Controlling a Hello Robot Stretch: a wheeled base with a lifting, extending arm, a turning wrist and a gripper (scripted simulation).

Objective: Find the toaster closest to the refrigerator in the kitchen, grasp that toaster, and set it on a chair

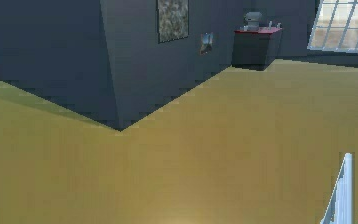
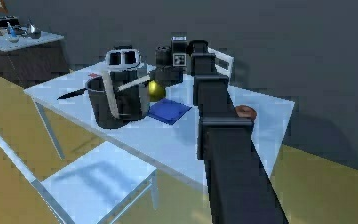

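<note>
The dark toaster (image 2: pixel 120 92), with two pale slots on top, stands toward the white table's (image 2: pixel 147 135) left end, a yellow ball (image 2: pixel 155 90) just beside it and a flat blue square (image 2: pixel 169 112) nearer the table's middle. The arm (image 2: pixel 227 150) reaches over the table's middle to the gripper (image 2: pixel 167 60); things stand on the tabletop behind it, so I cannot tell whether it holds anything, and the black marks on its white squares (image 2: pixel 177 42) are too small to read. A white chair (image 2: pixel 92 180) stands by the table's near left corner.
</note>
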